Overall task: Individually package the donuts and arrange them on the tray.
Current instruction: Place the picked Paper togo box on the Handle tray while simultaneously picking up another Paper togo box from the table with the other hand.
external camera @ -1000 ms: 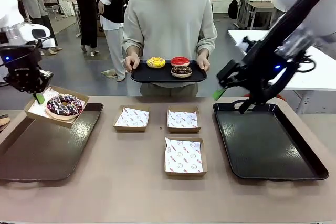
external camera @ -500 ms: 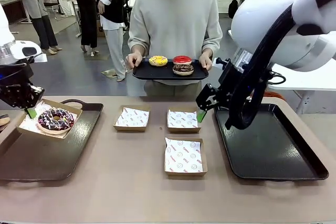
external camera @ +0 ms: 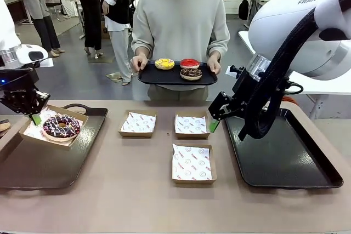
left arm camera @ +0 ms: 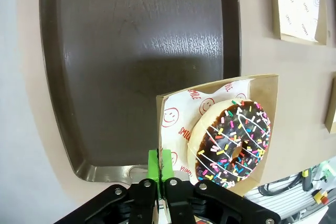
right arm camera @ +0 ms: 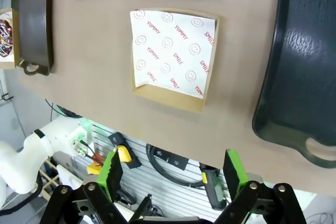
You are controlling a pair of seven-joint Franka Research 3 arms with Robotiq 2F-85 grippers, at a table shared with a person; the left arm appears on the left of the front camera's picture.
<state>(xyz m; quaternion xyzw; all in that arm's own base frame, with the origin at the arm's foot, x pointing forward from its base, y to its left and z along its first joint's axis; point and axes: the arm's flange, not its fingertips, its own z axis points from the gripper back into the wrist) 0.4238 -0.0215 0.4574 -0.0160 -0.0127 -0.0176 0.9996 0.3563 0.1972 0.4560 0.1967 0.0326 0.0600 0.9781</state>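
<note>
A chocolate donut (external camera: 61,126) with coloured sprinkles lies in a cardboard box (external camera: 33,133) over the far left corner of the left tray (external camera: 49,163). My left gripper (external camera: 34,117) is shut on that box's edge; the left wrist view shows the gripper (left arm camera: 161,167) pinching the box (left arm camera: 210,98) beside the donut (left arm camera: 233,142). The person holds a black tray (external camera: 151,78) with a yellow donut (external camera: 164,63), a red donut (external camera: 189,63) and a chocolate donut (external camera: 191,73). My right gripper (external camera: 215,120) hangs open beside the middle boxes, and its wrist view shows the gripper (right arm camera: 173,174) open above an empty box (right arm camera: 170,56).
Three empty paper-lined boxes sit mid-table: one at the back left (external camera: 137,123), one at the back right (external camera: 191,124), one in front (external camera: 192,163). A dark tray (external camera: 279,152) lies at the right. The person stands at the far edge.
My left gripper has carried the boxed donut down and to the left over the left tray. My right arm has swung from above the right tray toward the middle boxes.
</note>
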